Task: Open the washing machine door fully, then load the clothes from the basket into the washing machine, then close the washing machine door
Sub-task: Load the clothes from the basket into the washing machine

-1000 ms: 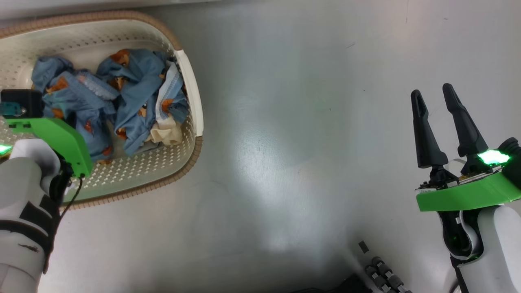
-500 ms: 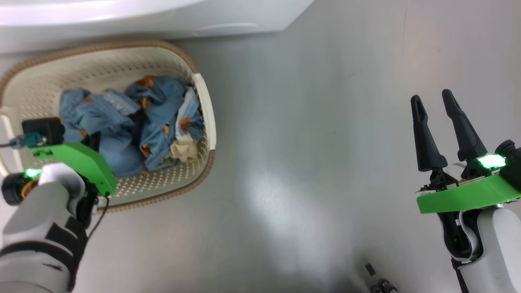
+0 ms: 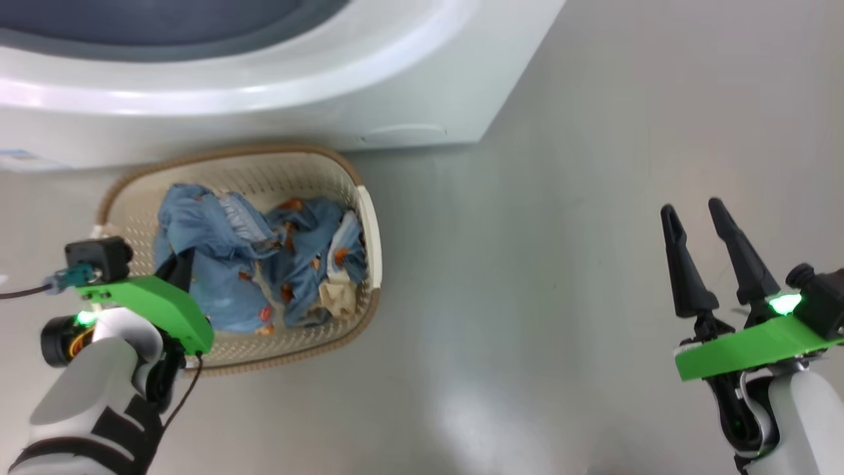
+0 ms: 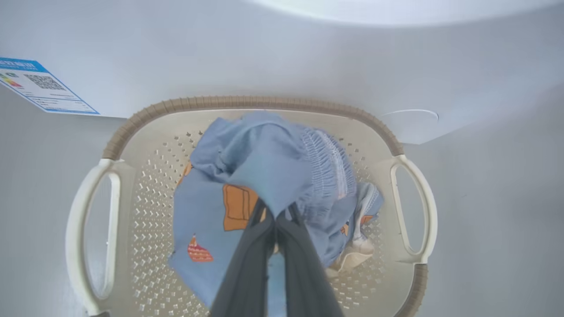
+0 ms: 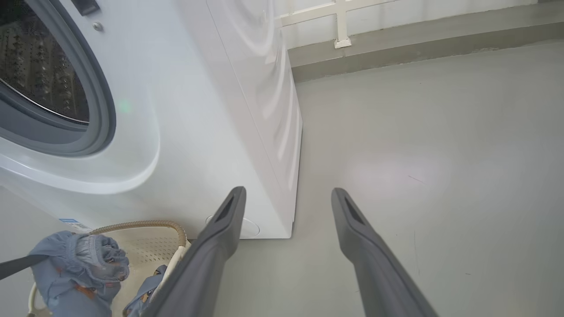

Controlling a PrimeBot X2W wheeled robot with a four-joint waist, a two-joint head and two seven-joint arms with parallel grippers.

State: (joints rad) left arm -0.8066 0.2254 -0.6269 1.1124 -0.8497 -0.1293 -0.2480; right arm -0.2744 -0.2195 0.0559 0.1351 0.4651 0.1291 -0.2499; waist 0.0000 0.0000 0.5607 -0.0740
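White forearms (image 3: 86, 396) banded in black carry bright green wrist plates (image 3: 745, 346) and glowing green lights (image 3: 783, 304); the right tool (image 3: 691, 206) and left tool (image 4: 277, 211) have long, tapered dark fingers (image 3: 686, 277).

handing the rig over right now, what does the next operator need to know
Left claw: shut on a light-blue garment, held over the basket.
Right claw: open, empty, over bare floor.
The basket sits on the floor against the washing machine front, with more clothes in it.
Done: the drum mouth stands uncovered, and one garment is gripped.
Left: carry it into the drum, load the rest, close the door.
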